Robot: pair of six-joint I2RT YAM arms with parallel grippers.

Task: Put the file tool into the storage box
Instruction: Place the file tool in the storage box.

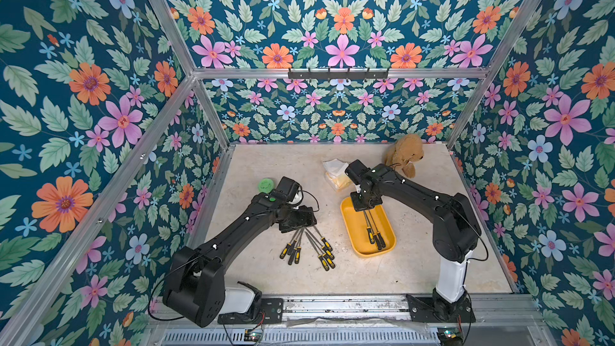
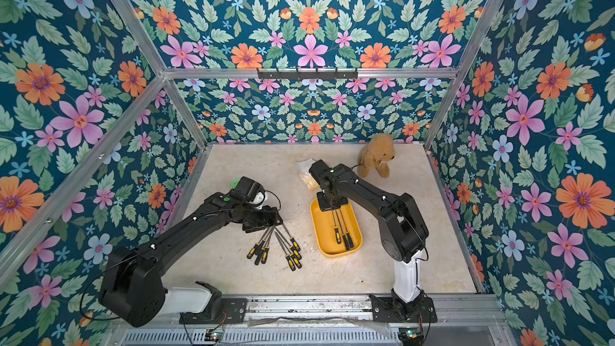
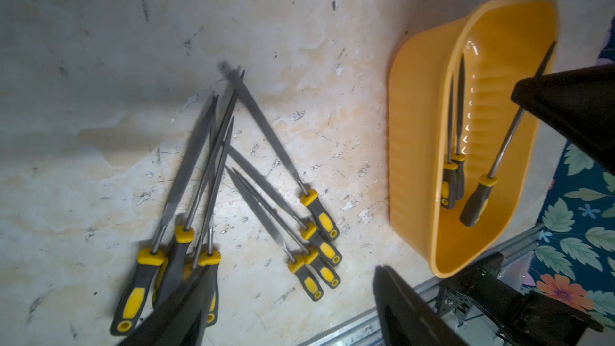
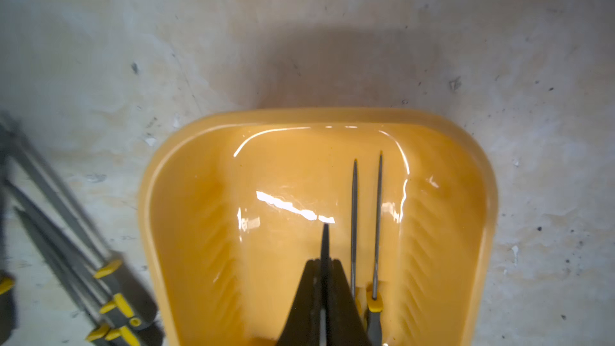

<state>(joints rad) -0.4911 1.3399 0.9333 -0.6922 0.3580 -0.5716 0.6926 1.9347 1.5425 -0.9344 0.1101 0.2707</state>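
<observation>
My right gripper [image 4: 324, 262] clamps a file [image 4: 325, 241] lengthwise over the storage box [image 4: 316, 116] directly beneath, so letting go should land it, while my left gripper [image 3: 294, 274] gapes above the loose files [image 3: 263, 123].

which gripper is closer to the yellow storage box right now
Right. The right gripper hangs over the far end of the storage box, shut on a file. The left gripper is beside it, open above the loose files.

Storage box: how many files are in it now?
3. One file and a second file lie side by side in the storage box; the third file, blade pinched by the right gripper, slants inside.
</observation>
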